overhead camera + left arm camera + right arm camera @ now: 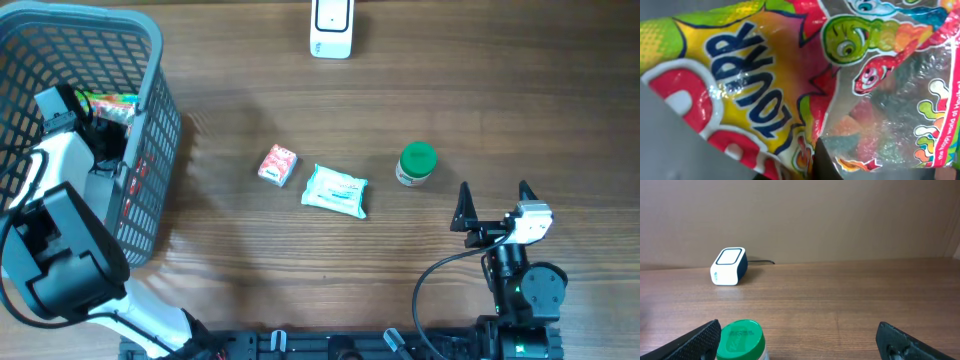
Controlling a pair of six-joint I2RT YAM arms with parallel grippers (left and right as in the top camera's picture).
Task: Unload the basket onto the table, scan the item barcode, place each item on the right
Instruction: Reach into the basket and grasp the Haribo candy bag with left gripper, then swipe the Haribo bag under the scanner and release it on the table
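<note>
Far left on the wooden surface [250, 260]: grey mesh basket [152, 60], upright. Holds the candy bag [112, 102], a bright strip of green, red and yellow against the basket's far wall. Takes in the left arm as well, with the left gripper [105, 125] down inside, right at the bag.

From the left wrist: the bag [755, 85] across most of the view, yellow and red print with dark blue letters, cartoon worms, a clear window with sugared gummies behind it. Jaws pinched shut on the bag's film, only one dark finger [812, 160] visible at the bottom edge. No barcode visible on this face.

Towards the middle, out on the bare wood: small red and white packet [278, 165], then just beside it a white and teal soft pack [335, 190], lying flat. Near the far edge, above these: white scanner [331, 25], well apart from the basket.

Further right: green-lidded jar [416, 165], upright.

Far right: right gripper [492, 205], jaws spread wide, nothing between them, just short of the jar and facing the scanner beyond.
</note>
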